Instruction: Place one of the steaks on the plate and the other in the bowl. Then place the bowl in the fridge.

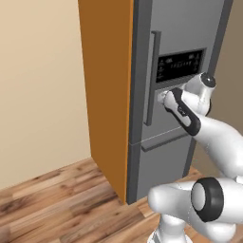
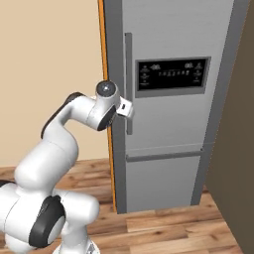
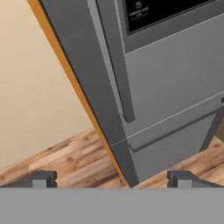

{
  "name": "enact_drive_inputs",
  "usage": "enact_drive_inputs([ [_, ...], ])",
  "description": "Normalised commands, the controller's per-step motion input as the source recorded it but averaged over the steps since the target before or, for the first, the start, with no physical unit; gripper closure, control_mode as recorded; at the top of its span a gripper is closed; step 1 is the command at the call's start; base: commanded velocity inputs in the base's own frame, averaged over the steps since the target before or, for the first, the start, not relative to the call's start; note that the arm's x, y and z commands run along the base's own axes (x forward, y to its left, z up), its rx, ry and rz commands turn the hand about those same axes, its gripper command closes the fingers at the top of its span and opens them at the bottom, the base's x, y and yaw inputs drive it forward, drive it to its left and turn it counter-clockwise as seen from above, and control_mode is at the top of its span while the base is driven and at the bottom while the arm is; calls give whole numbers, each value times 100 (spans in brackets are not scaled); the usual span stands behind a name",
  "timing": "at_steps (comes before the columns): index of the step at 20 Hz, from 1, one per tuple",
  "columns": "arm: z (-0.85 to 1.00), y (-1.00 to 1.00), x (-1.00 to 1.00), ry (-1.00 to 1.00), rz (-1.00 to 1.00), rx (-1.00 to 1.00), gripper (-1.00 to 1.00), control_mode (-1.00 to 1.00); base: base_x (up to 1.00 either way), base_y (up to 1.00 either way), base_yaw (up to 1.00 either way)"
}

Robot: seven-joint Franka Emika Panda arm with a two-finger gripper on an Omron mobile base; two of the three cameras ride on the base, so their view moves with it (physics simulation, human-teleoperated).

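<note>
fridge (image 2: 168, 124): right ahead, doors closed (orange cabinet panel (image 1: 107, 85) on its left) | gripper (image 3: 112, 178): jaws wide apart, holding nothing, up near the long vertical handle (image 2: 129, 84)

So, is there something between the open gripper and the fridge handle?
No. In the hand view, bare air separates the gripper from the fridge handle.

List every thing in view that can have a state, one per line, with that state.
fridge: upper door shut, lower drawer shut.
fridge handle: upright on the door, not gripped.
dispenser panel: dark, with pale symbols showing.
gripper: jaws wide open, nothing between them, facing the fridge near the handle.
</note>
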Motion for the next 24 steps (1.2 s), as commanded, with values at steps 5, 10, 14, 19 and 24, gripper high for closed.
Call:
enact_drive_inputs([
  [5, 17, 0, 32, 1, 0, -3, -100, -100, 0, 0, 0],
  [10, 0, -4, 78, 1, 2, 0, -100, -100, 0, 0, 0],
  [14, 0, -21, 72, 2, 10, 0, -100, -100, 0, 0, 0],
  [19, 0, -24, 64, 0, 13, 0, -100, -100, 0, 0, 0],
  [24, -10, 0, 68, 0, 12, 0, -100, -100, 0, 0, 0],
])
